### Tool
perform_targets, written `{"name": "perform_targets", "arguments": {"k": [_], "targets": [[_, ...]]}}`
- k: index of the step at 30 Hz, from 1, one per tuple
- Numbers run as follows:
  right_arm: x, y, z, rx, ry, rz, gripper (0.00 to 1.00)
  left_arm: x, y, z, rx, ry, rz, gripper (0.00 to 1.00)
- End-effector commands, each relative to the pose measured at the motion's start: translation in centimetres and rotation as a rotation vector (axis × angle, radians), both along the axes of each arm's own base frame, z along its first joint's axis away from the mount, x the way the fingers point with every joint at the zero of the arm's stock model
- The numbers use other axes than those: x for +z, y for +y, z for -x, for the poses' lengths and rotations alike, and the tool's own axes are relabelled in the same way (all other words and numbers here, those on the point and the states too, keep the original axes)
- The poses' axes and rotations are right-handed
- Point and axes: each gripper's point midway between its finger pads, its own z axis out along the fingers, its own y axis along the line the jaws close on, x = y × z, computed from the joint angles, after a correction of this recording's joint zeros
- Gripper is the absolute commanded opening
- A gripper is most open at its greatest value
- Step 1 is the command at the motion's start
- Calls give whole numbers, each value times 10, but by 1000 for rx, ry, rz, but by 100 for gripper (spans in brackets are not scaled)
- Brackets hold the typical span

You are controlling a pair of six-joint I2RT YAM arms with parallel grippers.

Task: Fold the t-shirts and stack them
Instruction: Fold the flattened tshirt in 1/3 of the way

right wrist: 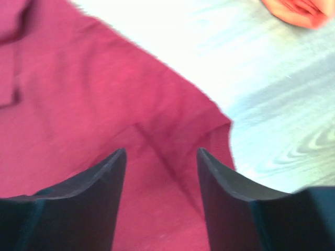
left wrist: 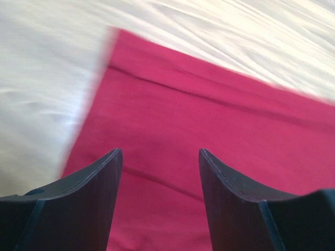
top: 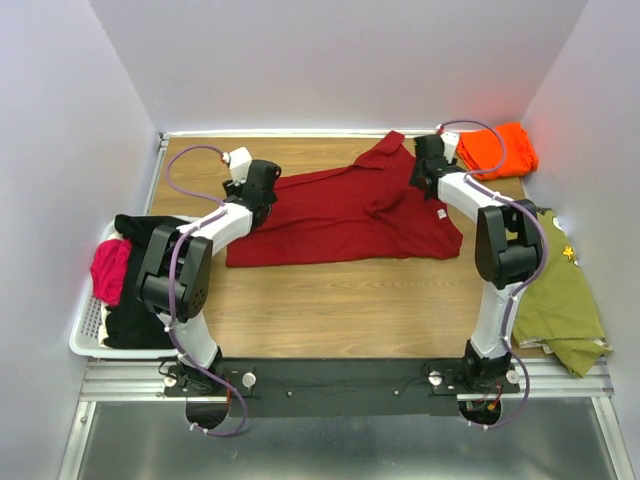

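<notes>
The dark red t-shirt [top: 340,215] lies spread across the middle of the wooden table, its white neck label [top: 441,214] near the right side. My left gripper [top: 262,196] is open just above its left part; the left wrist view shows red cloth [left wrist: 209,130] between and beyond my fingers, with nothing held. My right gripper [top: 425,175] is open over the shirt's upper right part, and the right wrist view shows red cloth [right wrist: 104,104] there. The bright orange t-shirt [top: 497,149] lies folded at the back right corner; it also shows in the right wrist view [right wrist: 298,10].
A white basket [top: 88,330] at the left edge holds black [top: 135,300] and pink [top: 110,268] clothes. An olive green garment [top: 560,290] lies at the right edge of the table. Grey walls close in the back and sides.
</notes>
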Motion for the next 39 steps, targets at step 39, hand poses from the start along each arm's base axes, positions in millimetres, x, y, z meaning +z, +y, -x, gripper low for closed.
{"name": "perform_targets", "arguments": {"k": [39], "targets": [[-58, -8, 30, -42, 143, -184, 28, -46, -344, -41, -896, -22, 264, 45]]}}
